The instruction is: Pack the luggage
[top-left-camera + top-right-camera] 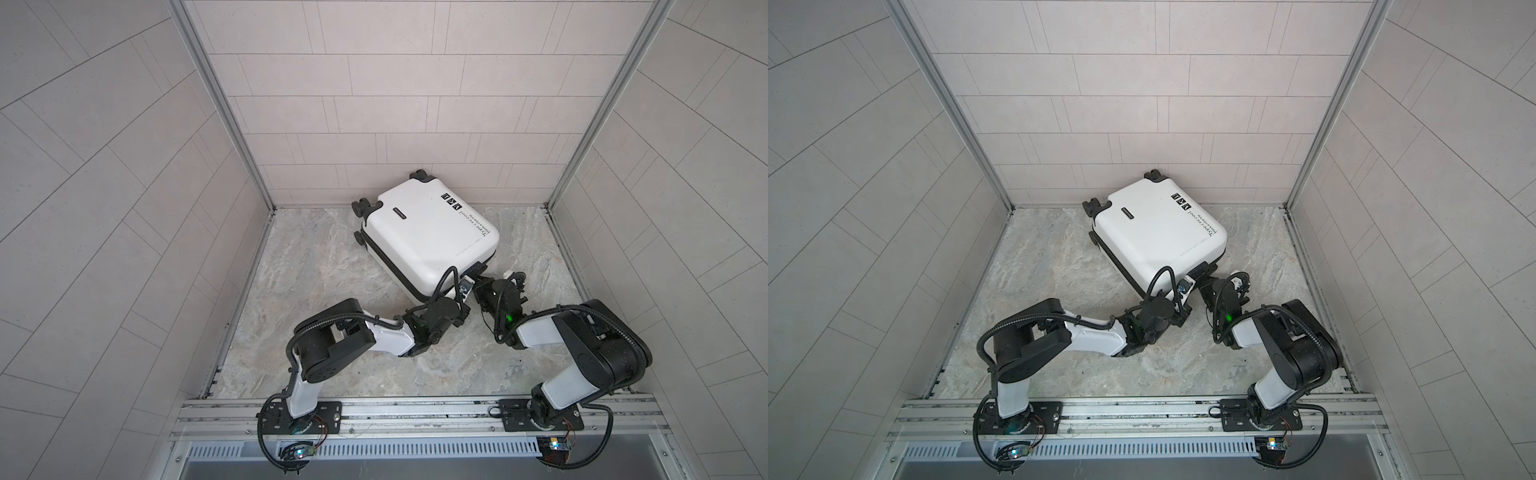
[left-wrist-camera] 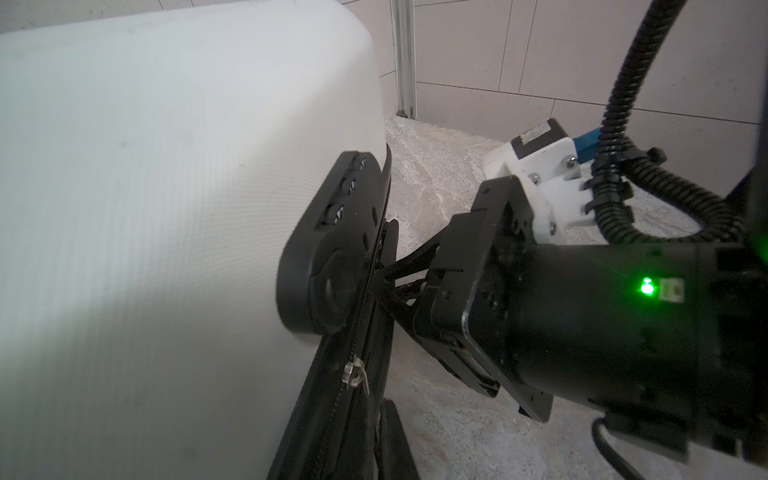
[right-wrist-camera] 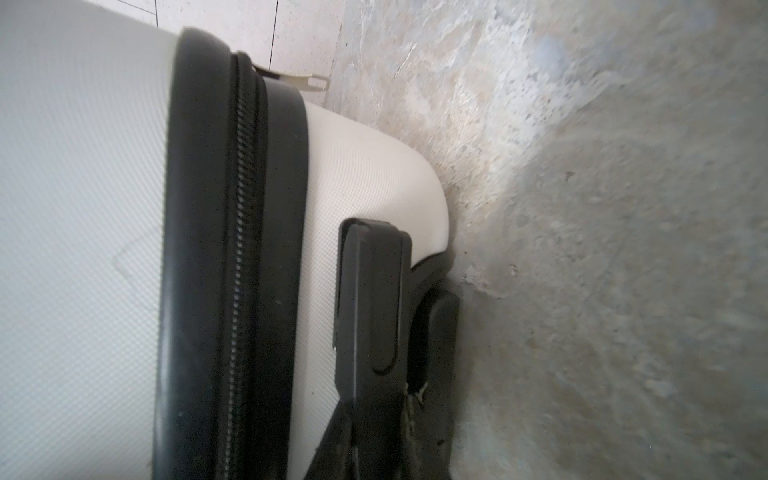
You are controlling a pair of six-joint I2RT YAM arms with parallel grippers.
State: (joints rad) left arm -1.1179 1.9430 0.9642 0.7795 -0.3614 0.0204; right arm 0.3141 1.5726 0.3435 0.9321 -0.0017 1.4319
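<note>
Black-and-white, your left arm (image 1: 357,332) reaches in from the lower left. The left pincer (image 1: 459,300) sits tucked under its wrist at the luggage's near corner, clenched, with nothing I can see in it. In centre frame, toward the back of the worktop (image 1: 316,266), the luggage (image 1: 428,237) lies flat and askew with its lid down. Its wheels (image 1: 361,206) are at upper left by the back wall (image 1: 374,124). Just right of that corner, the right pincer (image 2: 379,284) has its tips pinched onto the zip (image 2: 365,316) hard beside the lock (image 2: 332,245). Whether a pull lies between them I can't tell. A clear tab (image 2: 353,374) hangs on the zip lower in the left wrist view.

With the lid down and no loose items on show, I judge you're zipping up, near the end. Next you'd draw along the seam, following the shell's curve, while the left pincer braces the corner so the luggage doesn't skid toward the wall.

Several things are in the way. The lock sits right at the tips and the side handle (image 3: 370,291) lies just past the seam. The left arm's cable (image 1: 446,276) loops over the shell, and your two wrists crowd close together.
</note>
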